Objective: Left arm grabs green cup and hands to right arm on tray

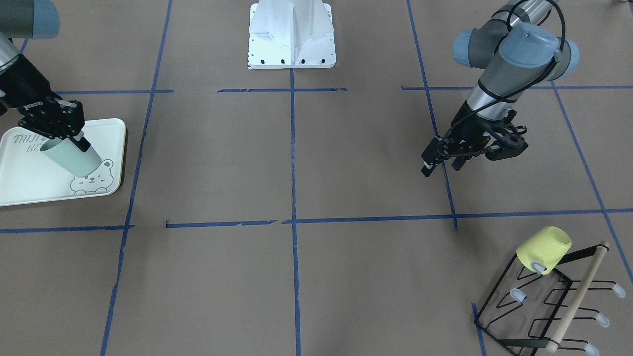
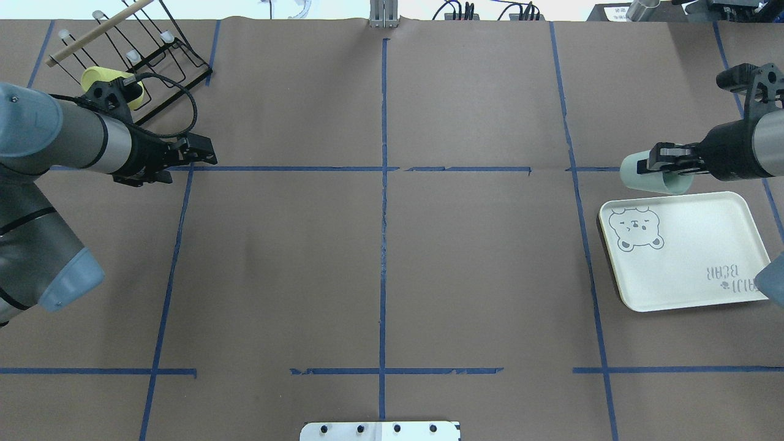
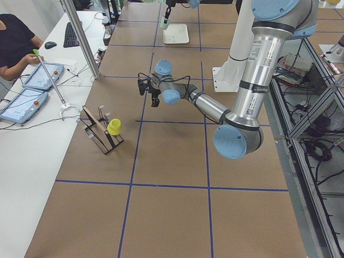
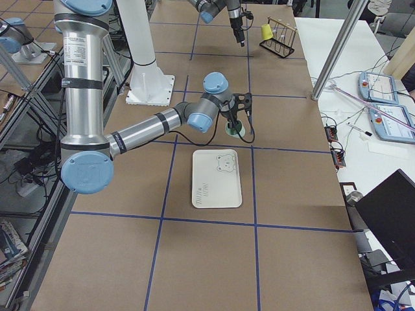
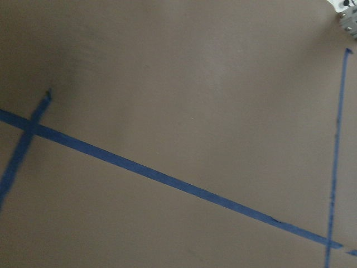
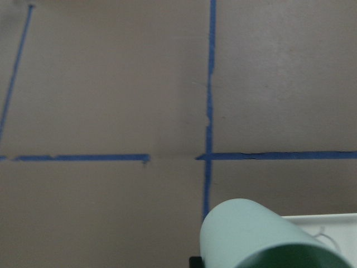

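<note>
My right gripper (image 1: 74, 141) is shut on the pale mint-green cup (image 1: 71, 157). It holds the cup tilted on its side, just above the far edge of the cream bear tray (image 1: 24, 178). From overhead the cup (image 2: 649, 171) sits beside the tray's (image 2: 686, 257) bear corner, in the gripper (image 2: 664, 164). The right wrist view shows the cup (image 6: 262, 234) close up, with a tray corner (image 6: 329, 229) below it. My left gripper (image 1: 442, 165) is open and empty, far away on the other side of the table (image 2: 202, 153). The left wrist view shows mostly bare paper and tape.
A yellow cup (image 1: 544, 249) hangs on a black wire rack (image 1: 544, 306) in the far corner on my left side (image 2: 104, 79). The white robot base (image 1: 292, 34) stands at the near middle edge. Blue tape lines cross the brown paper. An operator sits beyond the far edge.
</note>
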`<state>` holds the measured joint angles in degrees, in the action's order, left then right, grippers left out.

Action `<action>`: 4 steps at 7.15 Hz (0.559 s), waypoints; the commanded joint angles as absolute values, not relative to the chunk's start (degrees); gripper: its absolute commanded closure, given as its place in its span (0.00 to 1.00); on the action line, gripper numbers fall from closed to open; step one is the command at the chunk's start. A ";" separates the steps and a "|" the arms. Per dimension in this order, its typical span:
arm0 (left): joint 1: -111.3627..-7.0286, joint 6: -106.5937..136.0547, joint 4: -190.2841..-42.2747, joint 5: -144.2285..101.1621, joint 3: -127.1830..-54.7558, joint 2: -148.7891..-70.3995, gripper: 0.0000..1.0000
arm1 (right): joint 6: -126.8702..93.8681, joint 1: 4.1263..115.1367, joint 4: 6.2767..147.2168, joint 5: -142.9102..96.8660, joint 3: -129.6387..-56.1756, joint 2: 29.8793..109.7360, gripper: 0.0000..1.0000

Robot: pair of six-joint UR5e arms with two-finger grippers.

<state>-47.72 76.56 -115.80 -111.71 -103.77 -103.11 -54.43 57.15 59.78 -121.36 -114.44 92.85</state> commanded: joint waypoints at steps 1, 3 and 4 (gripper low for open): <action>-50.70 62.29 -97.73 -111.53 -112.46 -100.99 0.00 | -36.52 57.66 70.81 -122.34 -113.49 96.93 1.00; -50.80 60.29 -94.75 -111.45 -114.87 -100.38 0.00 | -36.21 55.13 72.07 -122.43 -109.18 96.07 0.99; -50.89 60.47 -94.75 -111.45 -115.31 -100.37 0.00 | -36.21 55.02 71.81 -122.43 -107.86 95.37 0.99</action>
<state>-50.76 60.92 -95.57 -111.46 -114.39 -100.57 -36.59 55.89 71.59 -122.39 -109.77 96.04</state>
